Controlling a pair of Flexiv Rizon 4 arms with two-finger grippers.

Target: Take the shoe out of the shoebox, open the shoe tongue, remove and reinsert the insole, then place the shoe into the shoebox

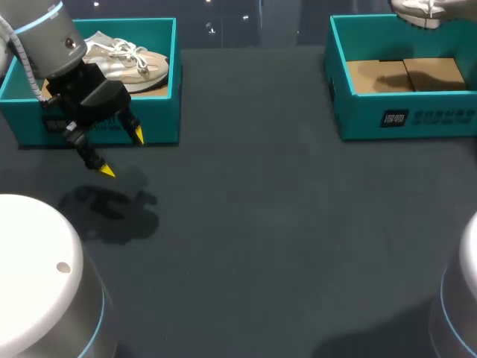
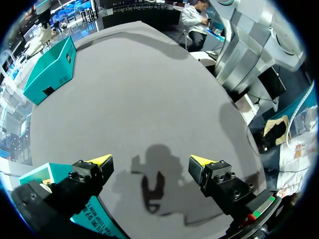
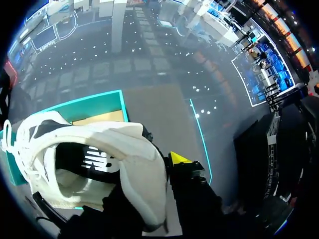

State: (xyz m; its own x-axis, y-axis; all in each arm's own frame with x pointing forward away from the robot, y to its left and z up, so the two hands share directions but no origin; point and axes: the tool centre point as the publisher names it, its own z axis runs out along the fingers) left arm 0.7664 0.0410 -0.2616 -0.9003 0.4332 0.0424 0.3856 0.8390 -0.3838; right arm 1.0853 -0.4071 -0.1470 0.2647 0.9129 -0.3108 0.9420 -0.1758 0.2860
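The shoe [image 3: 89, 164] hangs above the box [image 1: 402, 119] at the far right corner of the table [image 1: 261, 224].
Best done, I judge, by carrying it clear of the box's near wall and setting it sole-down toward the table's middle, tongue toward the left pincer [image 1: 124, 154]. The right pincer [image 3: 164, 162] seems clamped on its heel collar: one yellow tip outside, the other hidden. The left pincer, fingers apart, holds nothing near the far left corner.

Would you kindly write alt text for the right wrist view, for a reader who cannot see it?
A white shoe, its opening facing the camera, is held in the right gripper above an open teal shoebox with a cardboard floor.
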